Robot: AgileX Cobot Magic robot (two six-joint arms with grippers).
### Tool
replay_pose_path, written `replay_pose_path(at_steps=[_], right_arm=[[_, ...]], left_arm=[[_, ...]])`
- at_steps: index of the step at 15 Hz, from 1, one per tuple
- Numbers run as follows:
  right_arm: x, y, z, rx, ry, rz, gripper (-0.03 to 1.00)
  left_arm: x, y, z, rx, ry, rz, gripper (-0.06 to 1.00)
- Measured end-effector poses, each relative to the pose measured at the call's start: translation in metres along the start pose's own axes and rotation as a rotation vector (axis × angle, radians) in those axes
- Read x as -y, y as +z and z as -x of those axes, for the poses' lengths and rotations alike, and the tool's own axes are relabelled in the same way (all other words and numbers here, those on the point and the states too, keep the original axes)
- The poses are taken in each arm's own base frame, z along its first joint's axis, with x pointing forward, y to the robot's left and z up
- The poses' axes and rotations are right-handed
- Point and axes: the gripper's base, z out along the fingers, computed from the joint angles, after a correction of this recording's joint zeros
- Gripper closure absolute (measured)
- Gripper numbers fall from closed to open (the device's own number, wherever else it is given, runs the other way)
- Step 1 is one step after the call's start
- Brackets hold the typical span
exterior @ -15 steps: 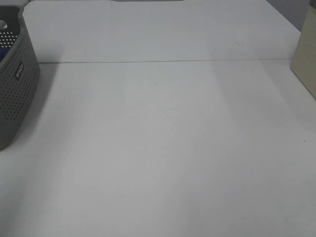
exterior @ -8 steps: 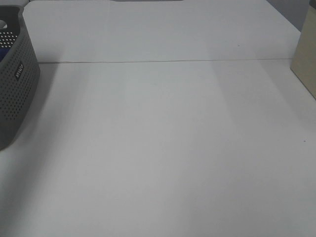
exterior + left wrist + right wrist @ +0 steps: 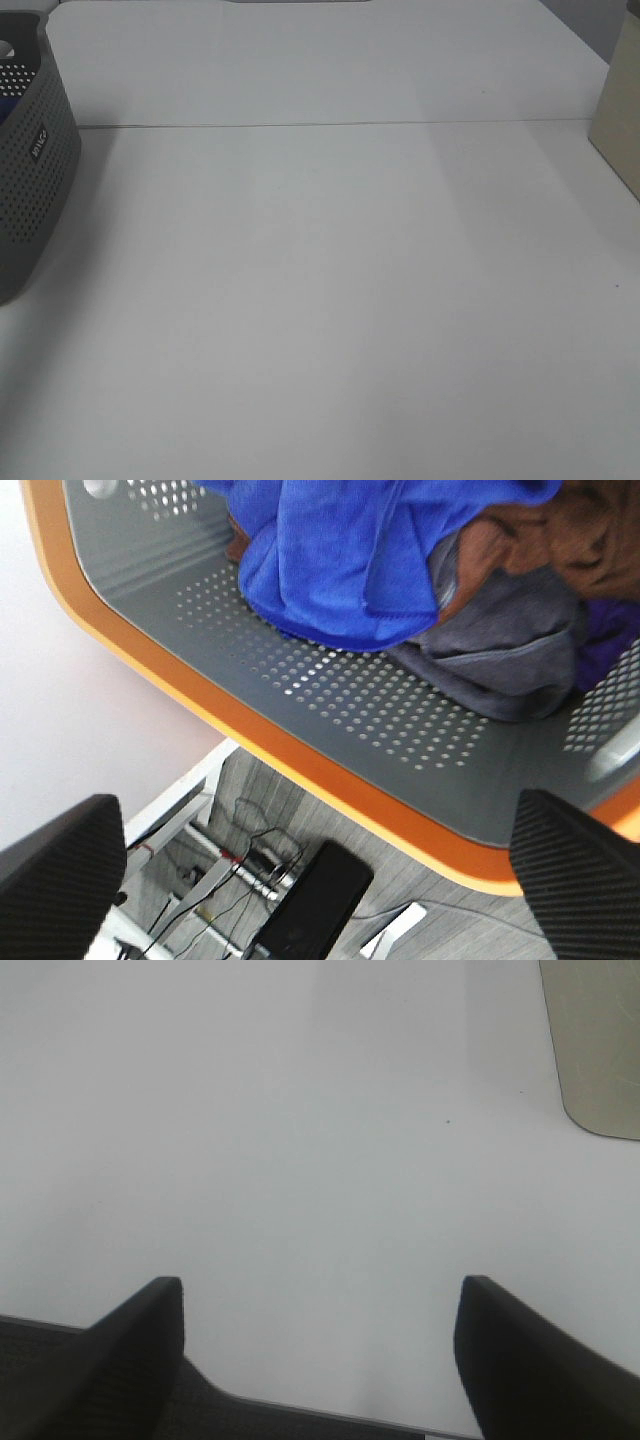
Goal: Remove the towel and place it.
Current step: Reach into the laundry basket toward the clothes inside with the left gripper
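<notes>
Looking down through the left wrist camera, I see the towel [image 3: 370, 550] bunched inside the basket [image 3: 300, 765]. It is a strong royal blue with a soft, plush nap. It sits crumpled in loose folds, and a stitched hem runs along the fold nearest the camera. One side rests against the basket's grey perforated wall, and the other lies over a brown cloth [image 3: 560, 530]. A grey cloth [image 3: 500, 650] touches both of them. I cannot see how far the towel extends, as the frame cuts it off.

My left gripper [image 3: 320, 875] hangs above the basket's orange rim. Its fingers [image 3: 60, 870] are spread wide with nothing between them, clear of the towel. Past the rim I can see cables [image 3: 230, 880] on the floor.

My right gripper [image 3: 330, 1350] is less widely open and holds nothing. It is over the bare white table [image 3: 300, 1110], with a beige object [image 3: 600, 1040] well off to one side.

From the high camera, the basket stands at the table's left edge, well apart from the beige object at the right edge. Only a sliver of blue shows inside it.
</notes>
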Motion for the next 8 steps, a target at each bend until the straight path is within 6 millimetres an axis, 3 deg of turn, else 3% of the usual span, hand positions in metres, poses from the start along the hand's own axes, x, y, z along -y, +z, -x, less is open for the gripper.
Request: replay_pose_path(at_steps=[3,8], right_arm=[[0.0,0.0,0.0,0.0,0.0,0.0,0.23],[0.0,0.0,0.0,0.0,0.0,0.0,0.23]], left_arm=[[-0.004,0.042,0.016,-0.024,0.054,-0.009,-0.05],[0.006,0.106,0.035,-0.109,0.154,-0.115,-0.05]])
